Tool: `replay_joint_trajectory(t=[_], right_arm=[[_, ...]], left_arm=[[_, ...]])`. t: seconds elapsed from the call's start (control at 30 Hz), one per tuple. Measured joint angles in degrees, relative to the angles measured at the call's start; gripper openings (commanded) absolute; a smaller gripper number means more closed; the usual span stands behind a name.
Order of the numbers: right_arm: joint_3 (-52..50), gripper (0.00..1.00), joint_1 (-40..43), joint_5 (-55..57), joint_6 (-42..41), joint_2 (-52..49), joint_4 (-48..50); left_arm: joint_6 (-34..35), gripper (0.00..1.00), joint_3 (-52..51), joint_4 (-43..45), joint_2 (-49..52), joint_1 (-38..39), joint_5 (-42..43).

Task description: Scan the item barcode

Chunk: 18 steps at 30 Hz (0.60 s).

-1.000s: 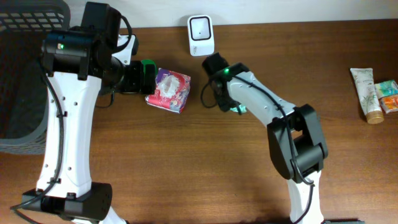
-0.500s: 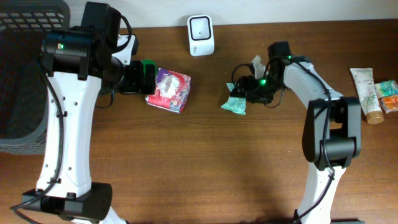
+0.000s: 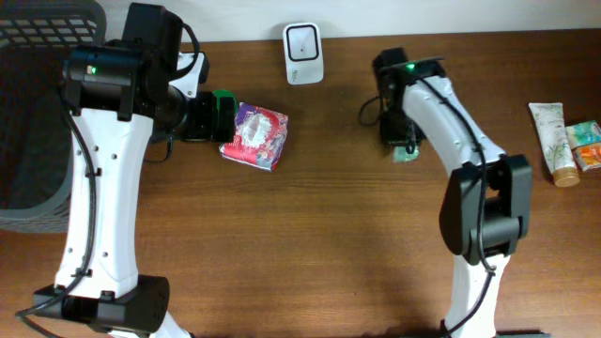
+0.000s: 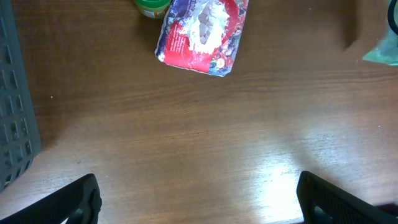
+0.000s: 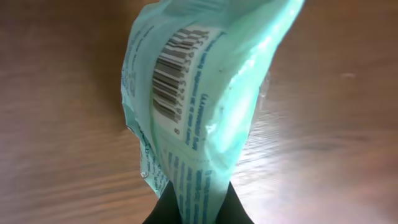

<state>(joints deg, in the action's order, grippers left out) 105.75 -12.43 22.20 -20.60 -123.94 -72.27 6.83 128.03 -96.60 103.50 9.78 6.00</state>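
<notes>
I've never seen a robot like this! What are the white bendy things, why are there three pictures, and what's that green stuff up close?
Those are two robot arms at a wooden table. One picture looks down from above and shows the left arm and the right arm. The other two come from small cameras on each wrist.

On the table are a white scanner box, a red and purple packet with a green thing beside it, and some tubes far right. A grey basket is at the left.

The right arm's fingers are pinched shut on a mint-green packet, and its camera sees the barcode. The left arm's fingers are wide open and hold nothing.
</notes>
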Motion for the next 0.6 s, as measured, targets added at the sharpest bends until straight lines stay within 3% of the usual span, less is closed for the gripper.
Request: replay_joint_trajectory(t=[0.07,0.17,0.27,0.33,0.47,0.53,0.6], right_arm=[[-0.8,0.05,-0.8,9.2,-5.0,-0.2,-1.7],[-4.1,0.05,-1.1,13.0,-6.6,-3.1,-1.8],[-4.7,0.31,-3.7,14.7,-6.7,-6.6,-1.9],[-4.7,0.73,-8.7,13.8,-7.2,-7.0,-0.6],[-0.6,0.83,-15.8,7.1,-7.0,-7.9,-2.6],[5.5,0.86,-15.4,3.9,-5.0,-8.3,-6.0],[16.3,0.85,-10.1,-4.4,4.0,-8.2,-9.5]], left_arm=[[0.0,0.99,0.0,0.0,0.0,0.0,0.0],[0.0,0.99,0.0,0.0,0.0,0.0,0.0],[0.0,0.99,0.0,0.0,0.0,0.0,0.0],[0.0,0.99,0.0,0.0,0.0,0.0,0.0],[0.0,0.99,0.0,0.0,0.0,0.0,0.0],[0.0,0.99,0.0,0.0,0.0,0.0,0.0],[0.0,0.99,0.0,0.0,0.0,0.0,0.0]])
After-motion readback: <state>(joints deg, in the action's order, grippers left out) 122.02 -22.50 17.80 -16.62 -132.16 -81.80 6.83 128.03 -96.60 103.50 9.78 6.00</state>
